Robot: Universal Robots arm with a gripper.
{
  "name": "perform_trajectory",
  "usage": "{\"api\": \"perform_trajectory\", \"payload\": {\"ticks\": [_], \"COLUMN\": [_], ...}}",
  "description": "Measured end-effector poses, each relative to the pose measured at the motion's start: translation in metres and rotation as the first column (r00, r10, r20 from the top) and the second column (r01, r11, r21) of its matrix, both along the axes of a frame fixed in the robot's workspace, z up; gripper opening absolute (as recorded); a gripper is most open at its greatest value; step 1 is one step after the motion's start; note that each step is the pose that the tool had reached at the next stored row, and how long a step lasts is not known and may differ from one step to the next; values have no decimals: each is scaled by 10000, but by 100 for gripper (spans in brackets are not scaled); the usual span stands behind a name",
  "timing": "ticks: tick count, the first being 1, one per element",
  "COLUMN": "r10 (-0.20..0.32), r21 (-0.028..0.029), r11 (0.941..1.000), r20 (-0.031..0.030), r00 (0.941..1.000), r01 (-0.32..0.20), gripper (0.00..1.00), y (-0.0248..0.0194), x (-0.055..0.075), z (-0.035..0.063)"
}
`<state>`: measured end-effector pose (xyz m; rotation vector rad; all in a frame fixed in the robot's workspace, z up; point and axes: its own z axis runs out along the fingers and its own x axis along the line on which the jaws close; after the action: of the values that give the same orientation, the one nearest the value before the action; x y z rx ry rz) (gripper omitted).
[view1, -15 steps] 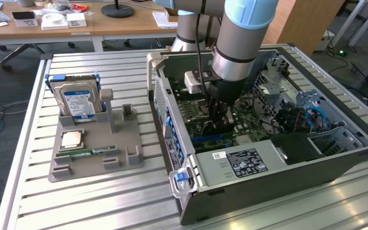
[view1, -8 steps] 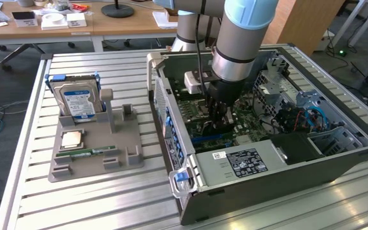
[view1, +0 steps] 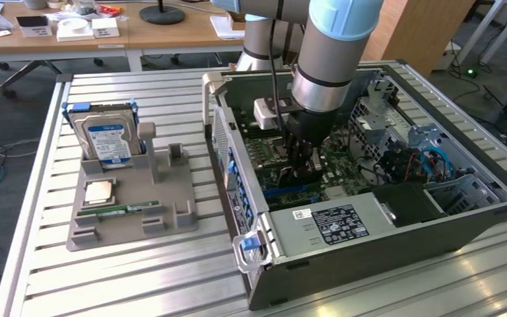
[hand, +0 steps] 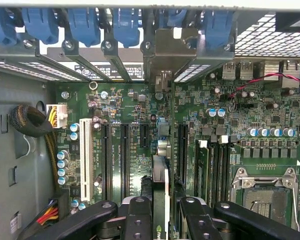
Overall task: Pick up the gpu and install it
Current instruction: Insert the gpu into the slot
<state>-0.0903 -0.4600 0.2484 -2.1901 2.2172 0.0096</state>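
The gpu [hand: 160, 195] is edge-on in the wrist view: a thin card standing upright on its long edge, pinched between the dark fingers [hand: 138, 220] on either side. There's a green strip with a small logo on the edge nearest the camera and a pale strip further along. The card runs straight over the green motherboard [hand: 115, 107], parallel to the long black expansion slots [hand: 125, 150] and sitting between two of them. In line with its far end, a grey metal bracket [hand: 162, 55] stands at the case's rear slot openings, by the blue clips [hand: 125, 25]. Whether the card is fully seated cannot be told.
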Motion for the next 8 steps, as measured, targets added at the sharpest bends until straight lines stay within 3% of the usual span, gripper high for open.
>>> {"api": "perform_trajectory", "payload": {"ticks": [8], "r10": [0], "r21": [2], "r11": [10000], "r20": [5], "r00": [10000], "r01": [0], "gripper": [26], "y": [0], "x": [-1], "z": [10]}}
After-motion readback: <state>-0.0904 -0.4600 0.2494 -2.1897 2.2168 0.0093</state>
